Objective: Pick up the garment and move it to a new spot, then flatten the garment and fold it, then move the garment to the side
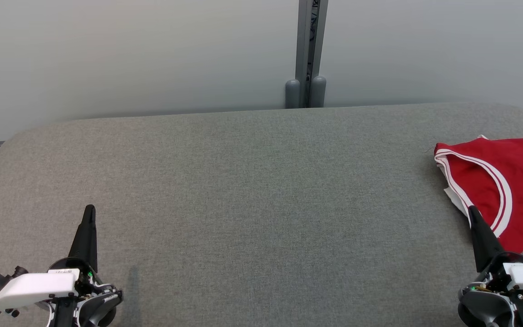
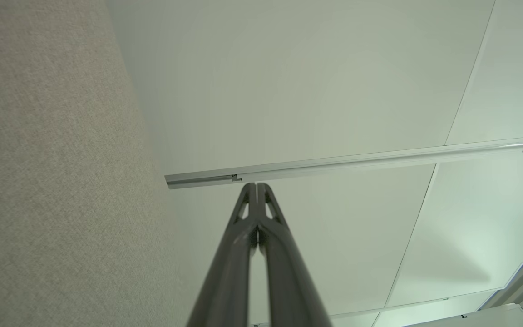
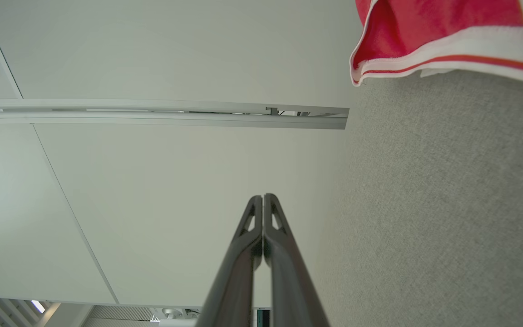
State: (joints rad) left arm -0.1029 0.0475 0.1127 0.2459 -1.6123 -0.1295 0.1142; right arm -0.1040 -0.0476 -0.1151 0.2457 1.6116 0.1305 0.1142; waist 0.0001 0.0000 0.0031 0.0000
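Note:
The garment [image 1: 511, 186] is a red jersey with white and red trim, lying at the far right of the grey fabric table [image 1: 261, 190], partly cut off by the frame edge. Its trimmed edge also shows in the right wrist view as the garment [image 3: 443, 32]. My right gripper [image 1: 471, 211] is shut with nothing in it, its tip over the jersey's near left edge; whether it touches the cloth I cannot tell. In its own view the right gripper [image 3: 263, 197] has both fingers pressed together. My left gripper [image 1: 90, 209] is shut and empty at the lower left, seen closed as the left gripper [image 2: 256, 186].
A pale wall [image 1: 130, 54] runs behind the table, with a grey vertical post [image 1: 309, 54] at its middle. The table's rounded corners fall away at far left and far right. Grey tabletop stretches between the two grippers.

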